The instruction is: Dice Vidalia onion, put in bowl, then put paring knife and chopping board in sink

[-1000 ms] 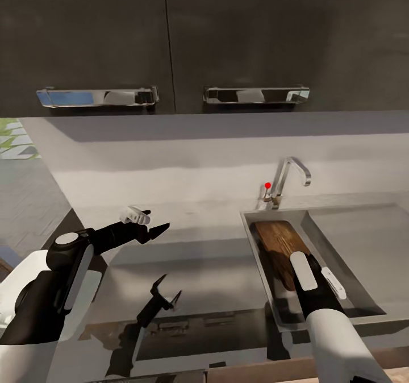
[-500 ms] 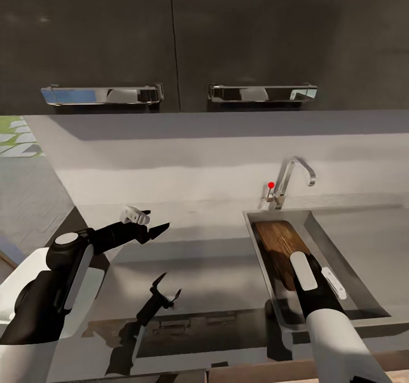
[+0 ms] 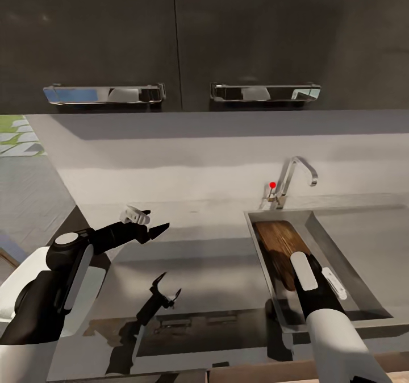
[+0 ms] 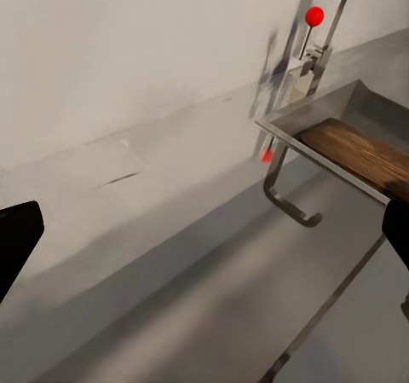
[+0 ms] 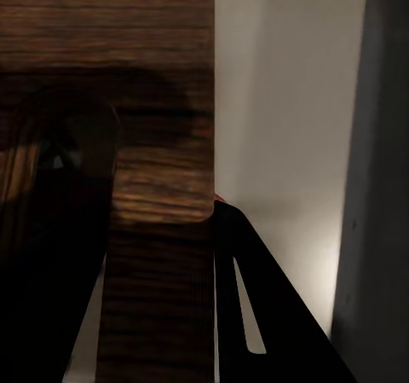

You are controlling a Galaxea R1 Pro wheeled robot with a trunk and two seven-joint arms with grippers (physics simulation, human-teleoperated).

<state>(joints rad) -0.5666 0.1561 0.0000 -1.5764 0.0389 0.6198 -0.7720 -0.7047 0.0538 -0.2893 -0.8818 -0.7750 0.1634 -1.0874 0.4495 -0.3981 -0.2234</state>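
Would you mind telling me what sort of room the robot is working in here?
A kitchen, most likely: a steel sink with a curved chrome tap is set into a long grey countertop, dark cabinets hang above it, and a wooden chopping board is held over the basin.

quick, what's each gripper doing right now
Left gripper: open, empty, above the countertop.
Right gripper: holding the chopping board over the sink.
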